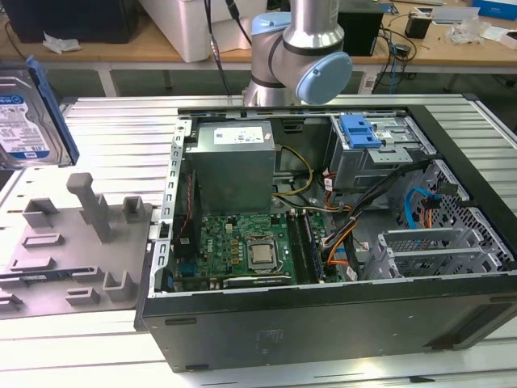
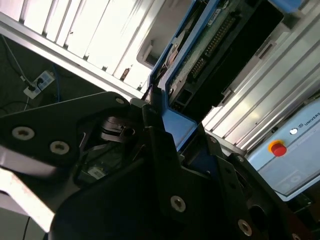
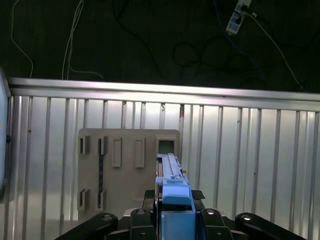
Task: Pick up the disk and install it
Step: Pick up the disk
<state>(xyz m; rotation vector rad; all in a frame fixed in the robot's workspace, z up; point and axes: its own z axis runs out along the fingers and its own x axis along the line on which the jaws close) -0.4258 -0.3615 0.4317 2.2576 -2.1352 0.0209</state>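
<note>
Robot's hand (image 3: pixel 173 197) is partly open around the disk (image 1: pixel 29 111), holding it up in the air over the grey holder (image 1: pixel 48 271), apart from the open computer case (image 1: pixel 323 327). It grips just a thin blue edge, so the disk might slip, tip and drop.

The claw (image 3: pixel 173 195) holding the disk (image 1: pixel 28 113) hangs over the grey holder; cables (image 1: pixel 380 202) crowd the case (image 1: pixel 323 315) beside the drive cage (image 1: pixel 388 158).
</note>
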